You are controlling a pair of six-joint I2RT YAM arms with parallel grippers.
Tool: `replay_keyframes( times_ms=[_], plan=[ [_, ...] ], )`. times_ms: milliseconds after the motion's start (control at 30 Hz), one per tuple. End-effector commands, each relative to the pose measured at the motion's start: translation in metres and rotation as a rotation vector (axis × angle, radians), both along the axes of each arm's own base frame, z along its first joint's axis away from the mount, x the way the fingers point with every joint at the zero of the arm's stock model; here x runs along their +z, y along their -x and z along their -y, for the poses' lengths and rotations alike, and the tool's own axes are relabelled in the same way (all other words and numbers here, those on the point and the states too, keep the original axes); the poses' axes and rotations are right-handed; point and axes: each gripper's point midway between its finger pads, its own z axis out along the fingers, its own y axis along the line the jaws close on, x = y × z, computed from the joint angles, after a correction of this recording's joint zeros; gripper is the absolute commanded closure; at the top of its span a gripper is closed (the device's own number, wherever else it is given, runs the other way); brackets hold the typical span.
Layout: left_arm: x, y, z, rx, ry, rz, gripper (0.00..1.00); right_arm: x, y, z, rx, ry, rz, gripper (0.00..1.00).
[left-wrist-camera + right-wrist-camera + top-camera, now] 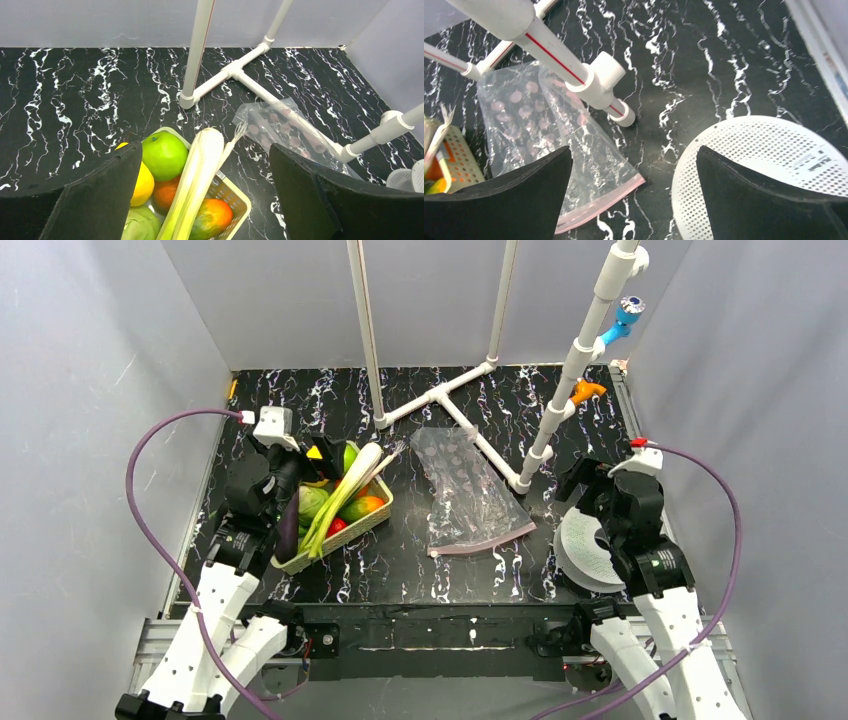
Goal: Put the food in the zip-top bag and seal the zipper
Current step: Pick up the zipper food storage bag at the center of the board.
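Observation:
The food lies in a tan basket [377, 523] at the left: a white-green leek [345, 492], a green apple [349, 455], a dark purple piece [288, 525], and orange and red pieces. My left gripper [303, 472] is open and empty above the basket's back left. In the left wrist view it [205, 150] hangs over the leek [200, 170], green apple [164, 155] and a yellow fruit [142, 185]. The clear zip-top bag [465, 490] lies flat mid-table, its pink zipper [485, 540] at the near edge. My right gripper [590, 480] is open and empty, right of the bag [539, 125] and zipper [604, 202].
A white PVC pipe frame [470, 430] stands on the black marbled table, with one foot [621, 112] touching the bag's right edge. A white perforated disc [590, 550] lies under my right arm and shows in the right wrist view [764, 165]. Grey walls close in three sides.

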Motion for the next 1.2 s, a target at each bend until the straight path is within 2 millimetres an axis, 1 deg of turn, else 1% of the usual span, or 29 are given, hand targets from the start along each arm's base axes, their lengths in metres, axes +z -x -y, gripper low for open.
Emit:
replay_keyframes(
  times_ms=[0, 133, 233, 333, 400, 467, 567, 667, 733, 800, 867, 933, 1000, 1100, 1133, 1167],
  plan=[
    [0.023, 0.006, 0.010, -0.051, 0.014, 0.059, 0.02, 0.008, -0.001, -0.022, 0.068, -0.097, -0.046, 0.00],
    [0.016, 0.009, 0.019, -0.093, 0.016, 0.018, 0.02, -0.006, -0.001, -0.052, 0.183, -0.193, -0.145, 0.00],
    [0.013, 0.010, 0.023, -0.105, 0.014, -0.001, 0.02, -0.024, 0.001, -0.073, 0.244, -0.248, -0.236, 0.00],
    [0.010, 0.010, 0.027, -0.123, 0.011, -0.021, 0.02, -0.042, 0.002, -0.093, 0.320, -0.256, -0.301, 0.00],
    [0.007, 0.008, 0.031, -0.138, 0.011, -0.041, 0.02, -0.052, 0.005, -0.108, 0.366, -0.240, -0.346, 0.00],
    [0.003, 0.007, 0.037, -0.161, 0.010, -0.064, 0.02, -0.060, 0.012, -0.126, 0.429, -0.189, -0.363, 0.00],
    [0.000, 0.006, 0.043, -0.189, 0.015, -0.082, 0.02, -0.068, 0.027, -0.158, 0.548, -0.083, -0.326, 0.00],
    [-0.002, 0.006, 0.044, -0.194, 0.018, -0.093, 0.02, -0.076, 0.041, -0.184, 0.657, 0.070, -0.270, 0.00],
    [-0.004, 0.005, 0.045, -0.193, 0.019, -0.100, 0.02, -0.087, 0.046, -0.194, 0.703, 0.226, -0.265, 0.00],
    [-0.006, 0.004, 0.046, -0.196, 0.021, -0.110, 0.02, -0.098, 0.049, -0.201, 0.749, 0.421, -0.267, 0.00],
    [-0.007, 0.004, 0.047, -0.199, 0.021, -0.115, 0.02, -0.111, 0.047, -0.196, 0.738, 0.659, -0.284, 0.00],
    [-0.008, 0.003, 0.047, -0.198, 0.021, -0.117, 0.02, -0.121, 0.045, -0.192, 0.743, 0.859, -0.318, 0.00],
    [-0.008, 0.003, 0.046, -0.194, 0.020, -0.117, 0.02, -0.128, 0.045, -0.195, 0.768, 1.020, -0.315, 0.00],
    [-0.008, 0.002, 0.044, -0.182, 0.011, -0.117, 0.02, -0.135, 0.050, -0.198, 0.816, 1.224, -0.286, 0.00],
    [-0.008, 0.002, 0.043, -0.178, 0.010, -0.118, 0.02, -0.137, 0.053, -0.199, 0.854, 1.268, -0.282, 0.05],
    [-0.009, 0.002, 0.042, -0.175, 0.009, -0.118, 0.02, -0.140, 0.056, -0.201, 0.889, 1.282, -0.286, 0.06]
  ],
)
